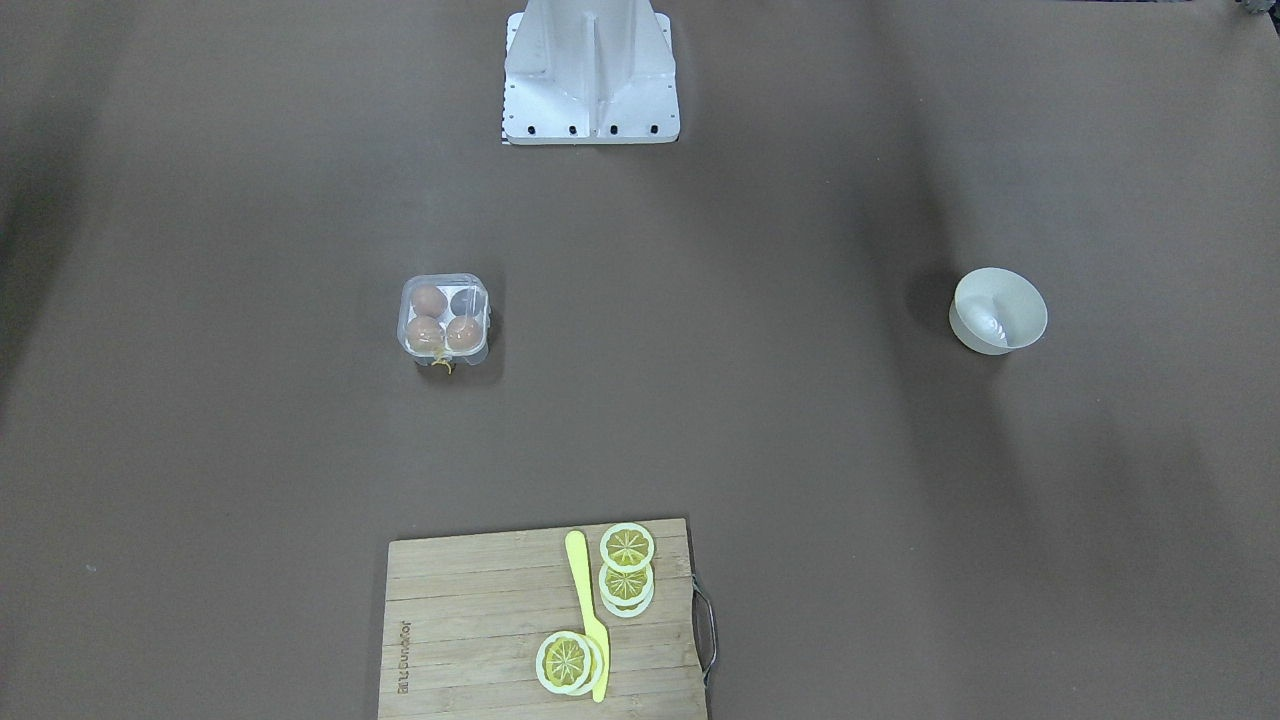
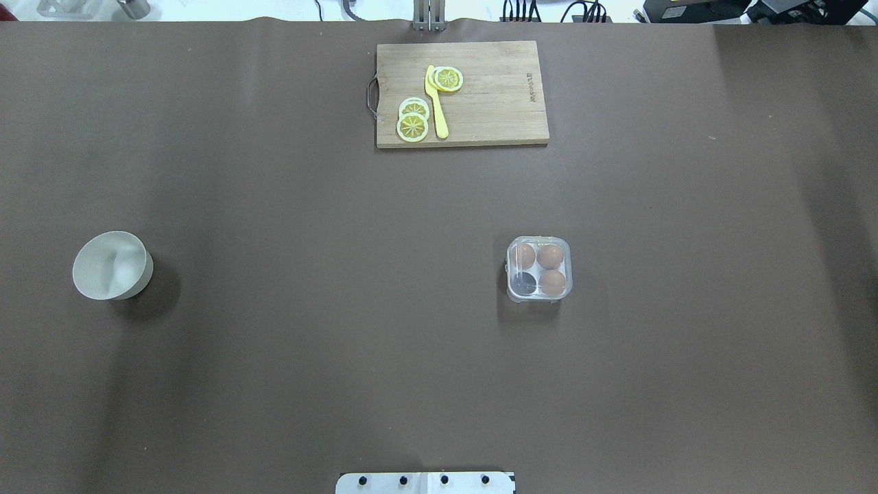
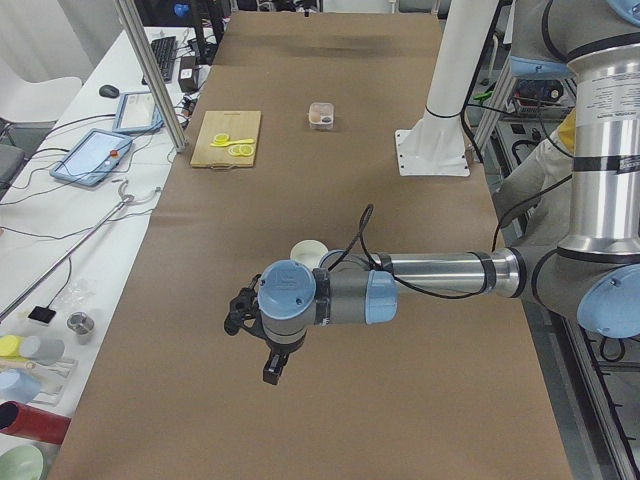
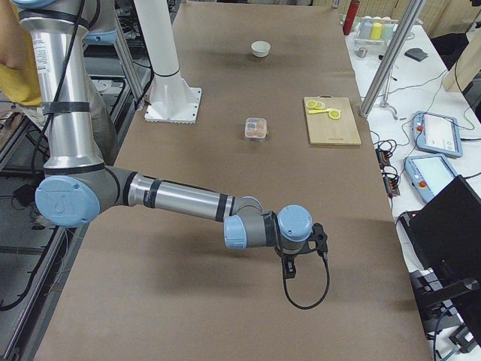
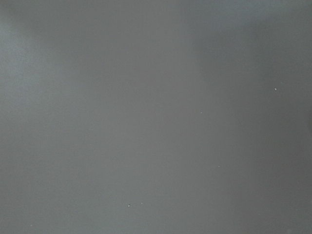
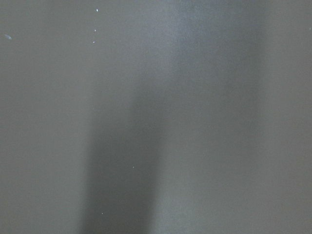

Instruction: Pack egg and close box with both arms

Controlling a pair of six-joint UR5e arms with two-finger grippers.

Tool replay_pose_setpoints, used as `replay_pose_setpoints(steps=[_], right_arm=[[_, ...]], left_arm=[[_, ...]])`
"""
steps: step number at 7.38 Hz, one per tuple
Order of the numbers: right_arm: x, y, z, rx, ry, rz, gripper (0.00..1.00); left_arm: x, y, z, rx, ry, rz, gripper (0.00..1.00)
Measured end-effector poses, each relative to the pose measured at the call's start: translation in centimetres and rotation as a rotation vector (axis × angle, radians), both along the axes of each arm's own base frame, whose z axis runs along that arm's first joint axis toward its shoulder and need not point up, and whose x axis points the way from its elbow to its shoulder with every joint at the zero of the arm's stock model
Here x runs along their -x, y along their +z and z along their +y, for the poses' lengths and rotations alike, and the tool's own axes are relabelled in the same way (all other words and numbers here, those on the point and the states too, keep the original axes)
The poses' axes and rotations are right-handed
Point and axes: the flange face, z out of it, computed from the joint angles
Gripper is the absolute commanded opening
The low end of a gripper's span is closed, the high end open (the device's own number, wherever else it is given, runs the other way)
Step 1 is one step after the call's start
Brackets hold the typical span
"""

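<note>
The box (image 2: 539,269) stands right of the table's middle, its clear lid down over the tray; it also shows in the front view (image 1: 445,317). Three eggs fill three cells: one egg (image 2: 550,256), a second (image 2: 553,282) and a third (image 2: 525,255). One dark cup (image 2: 525,281) holds nothing. Both arms are outside the overhead and front views. The left gripper (image 3: 240,318) hangs over bare table near the bowl, far from the box. The right gripper (image 4: 319,239) hangs over bare table, also far from the box (image 4: 256,128). I cannot tell whether either is open or shut. Both wrist views show only brown table.
A pale round bowl (image 2: 112,265) sits at the table's left. A wooden cutting board (image 2: 494,103) with lemon slices (image 2: 412,126) and a yellow knife (image 2: 436,103) lies at the far edge. The white base (image 2: 425,482) stands at the near edge.
</note>
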Motion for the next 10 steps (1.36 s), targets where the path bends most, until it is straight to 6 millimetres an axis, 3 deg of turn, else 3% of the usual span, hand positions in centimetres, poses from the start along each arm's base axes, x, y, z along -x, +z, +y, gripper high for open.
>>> replay_pose_setpoints(steps=[2, 4, 10], right_arm=[[-0.4, -2.7, 0.0, 0.032, 0.011, 0.035, 1.0], [-0.8, -3.9, -0.4, 0.058, 0.015, 0.076, 1.0], [-0.8, -3.9, -0.4, 0.067, 0.015, 0.098, 1.0]], left_arm=[[-0.1, -0.2, 0.6, 0.01, -0.012, 0.001, 0.97], [-0.1, -0.3, 0.8, 0.019, -0.021, 0.003, 0.97], [0.2, 1.2, 2.5, 0.192, -0.161, 0.026, 0.97]])
